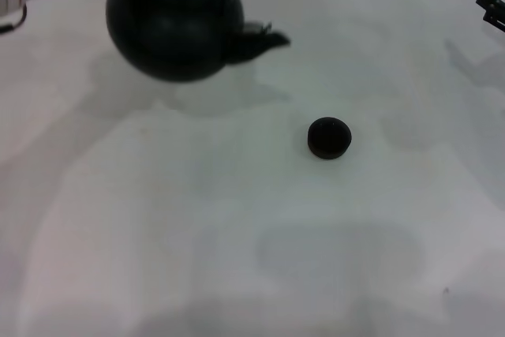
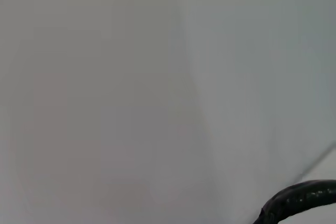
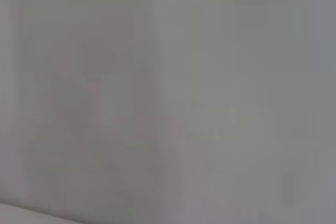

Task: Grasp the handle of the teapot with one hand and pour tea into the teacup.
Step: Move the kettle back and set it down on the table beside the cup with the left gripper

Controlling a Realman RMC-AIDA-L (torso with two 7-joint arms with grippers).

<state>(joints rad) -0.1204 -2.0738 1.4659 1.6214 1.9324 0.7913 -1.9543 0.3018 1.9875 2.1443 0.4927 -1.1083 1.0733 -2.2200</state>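
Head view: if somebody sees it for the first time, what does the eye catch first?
First the large black teapot at the far left of the white table, apparently lifted above its shadow, its spout aimed toward the robot's right. Next, the tiny dark teacup standing alone near the middle, nearer the robot than the spout and apart from it. Only the tip of the right gripper shows at the right edge.

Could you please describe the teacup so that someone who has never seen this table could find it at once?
On the white table, start at the big round black teapot at the far left, held off the surface. Follow its spout toward the robot and a little right: the teacup stands alone, a tiny dark handleless bowl, far smaller than the pot.
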